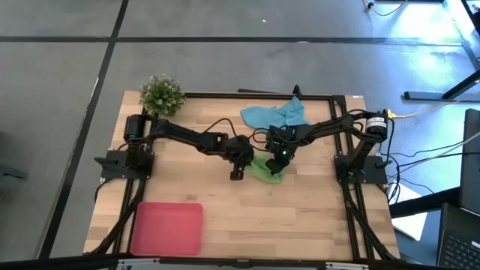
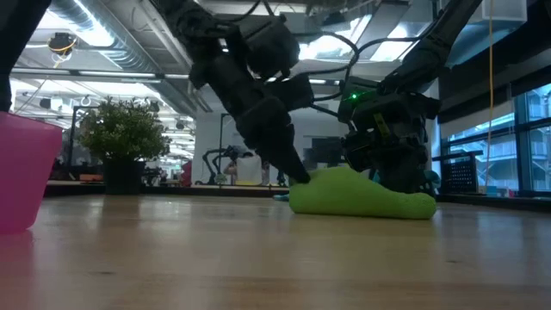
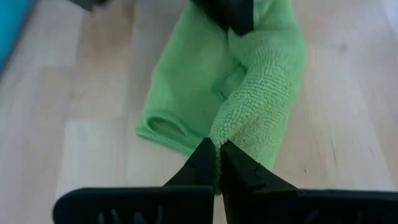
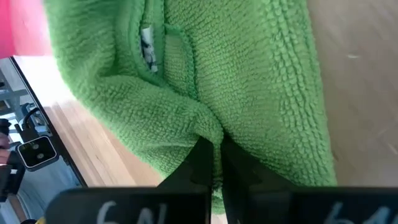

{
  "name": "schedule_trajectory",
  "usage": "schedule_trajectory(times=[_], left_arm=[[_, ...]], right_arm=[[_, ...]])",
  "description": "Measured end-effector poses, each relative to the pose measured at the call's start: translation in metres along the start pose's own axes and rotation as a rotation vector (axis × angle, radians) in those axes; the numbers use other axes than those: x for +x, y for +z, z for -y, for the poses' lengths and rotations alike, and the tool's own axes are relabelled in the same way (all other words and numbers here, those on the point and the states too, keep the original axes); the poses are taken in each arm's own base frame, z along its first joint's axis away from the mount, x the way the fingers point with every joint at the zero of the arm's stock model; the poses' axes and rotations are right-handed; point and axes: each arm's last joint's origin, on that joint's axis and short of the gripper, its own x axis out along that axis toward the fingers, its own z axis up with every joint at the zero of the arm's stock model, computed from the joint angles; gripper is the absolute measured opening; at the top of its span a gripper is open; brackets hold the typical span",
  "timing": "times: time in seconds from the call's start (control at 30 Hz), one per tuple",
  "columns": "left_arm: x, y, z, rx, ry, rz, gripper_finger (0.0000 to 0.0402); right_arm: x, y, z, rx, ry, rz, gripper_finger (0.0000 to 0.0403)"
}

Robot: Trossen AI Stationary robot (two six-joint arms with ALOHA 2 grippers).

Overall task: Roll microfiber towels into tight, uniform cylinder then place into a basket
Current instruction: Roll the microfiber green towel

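You have both grippers, left (image 3: 217, 155) and right (image 4: 214, 152), pinched closed on the green towel (image 1: 266, 169) at mid-table.

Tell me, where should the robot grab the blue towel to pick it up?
Probably from straight above, pinching a raised fold of the blue towel. It lies crumpled and loose near the table's far edge, so its bumps give the fingers something to close on. Both grippers are busy: the left gripper and right gripper are each shut on the green towel.
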Motion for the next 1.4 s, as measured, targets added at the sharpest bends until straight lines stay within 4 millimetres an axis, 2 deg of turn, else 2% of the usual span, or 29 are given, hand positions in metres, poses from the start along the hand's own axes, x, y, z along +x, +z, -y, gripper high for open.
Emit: schedule_trajectory(times=[0.33, 0.53, 0.7, 1.0, 1.2, 1.4], left_arm=[[0.01, 0.002, 0.003, 0.088, -0.043, 0.059, 0.0], [0.029, -0.01, 0.003, 0.083, -0.07, 0.024, 0.0], [0.031, -0.011, 0.003, 0.063, -0.07, 0.018, 0.0], [0.031, -0.013, 0.003, 0.052, -0.072, -0.01, 0.0], [0.031, -0.015, 0.003, 0.045, -0.072, -0.024, 0.0], [0.031, -0.016, 0.003, 0.017, -0.073, -0.04, 0.0]], right_arm=[[0.0, 0.0, 0.0, -0.001, 0.0, 0.001, 0.0014], [0.0, 0.0, 0.0, -0.003, 0.005, 0.001, 0.0021], [0.0, 0.001, -0.001, -0.013, 0.019, 0.004, 0.0046], [-0.001, 0.003, 0.0, 0.028, 0.052, -0.003, 0.0122], [-0.014, 0.003, -0.002, 0.045, 0.054, 0.04, 0.0133], [-0.043, -0.006, -0.018, 0.009, 0.008, 0.145, 0.0133]])
